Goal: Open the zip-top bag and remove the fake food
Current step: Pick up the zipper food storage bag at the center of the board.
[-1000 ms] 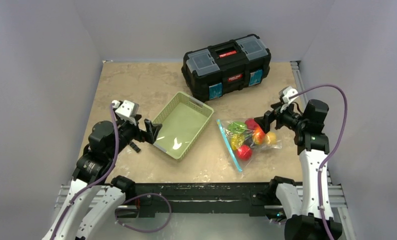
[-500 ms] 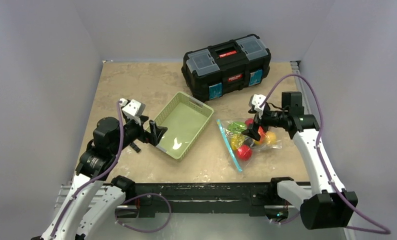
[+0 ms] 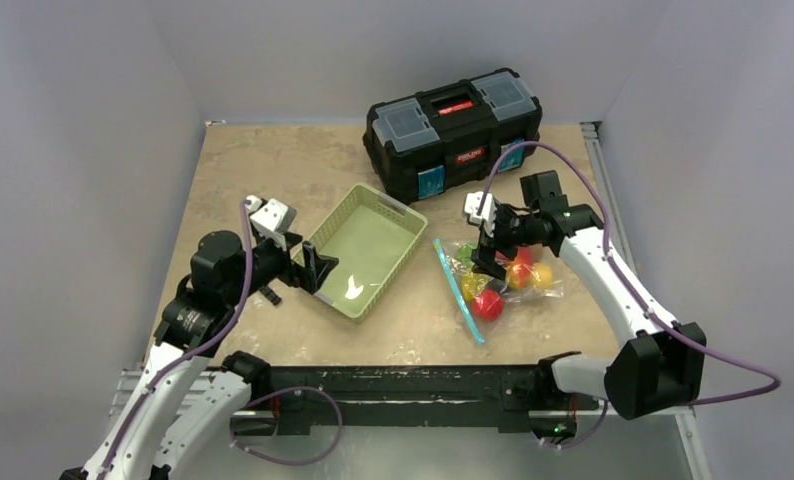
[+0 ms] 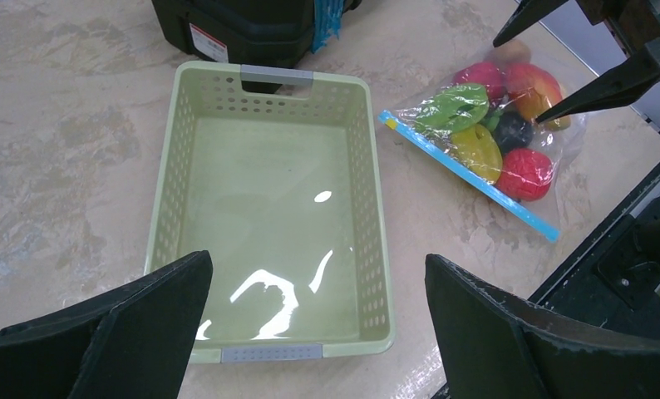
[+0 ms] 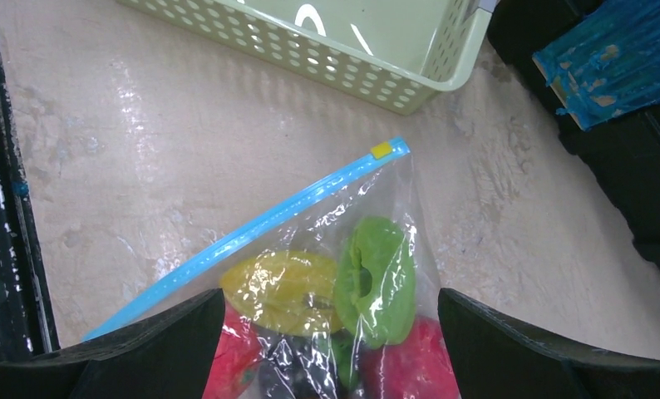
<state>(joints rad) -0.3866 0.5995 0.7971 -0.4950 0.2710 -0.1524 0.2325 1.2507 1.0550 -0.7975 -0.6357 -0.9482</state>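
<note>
The clear zip-top bag (image 3: 498,275) lies on the table right of centre, its teal-blue zip strip (image 3: 459,290) along its left edge. It holds the fake food (image 3: 489,303): red, green, yellow, orange and dark pieces. It shows in the right wrist view (image 5: 343,249) and the left wrist view (image 4: 485,141). My right gripper (image 3: 485,262) is open and hovers over the bag's far end, empty. In its wrist view (image 5: 331,332) the green piece (image 5: 376,278) and yellow piece (image 5: 281,291) lie between the jaws. My left gripper (image 3: 313,272) is open and empty at the basket's near left rim.
The pale green lattice basket (image 3: 328,290) stands left of the bag, nothing in it; it shows in the left wrist view (image 4: 169,208). A black toolbox (image 3: 453,130) stands at the back. The black frame rail (image 3: 403,385) runs along the near table edge.
My right arm has swung left and toward the near edge, bringing its open gripper lower over the bag's far end. My left gripper has crept slightly right toward the basket.
</note>
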